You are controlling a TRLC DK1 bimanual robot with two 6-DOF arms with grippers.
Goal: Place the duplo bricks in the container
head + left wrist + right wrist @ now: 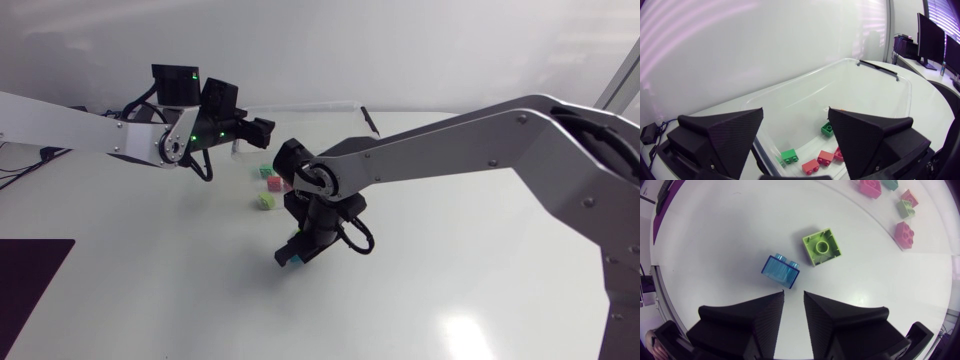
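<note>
My left gripper hangs open over the clear plastic container, with nothing between its fingers. Inside the container lie two green bricks, two red bricks and a pink one. My right gripper is partly open and empty, pointing down at the table. A translucent blue brick lies just ahead of its fingertips, and a lime brick sits upside down a little farther on. In the head view the right gripper is low near the table's middle and the left gripper is above the container's near end.
The container's black clip marks its far end. Through its clear wall, pink bricks show beyond the lime brick. A dark mat lies at the table's front left. Bare white table surrounds the right gripper.
</note>
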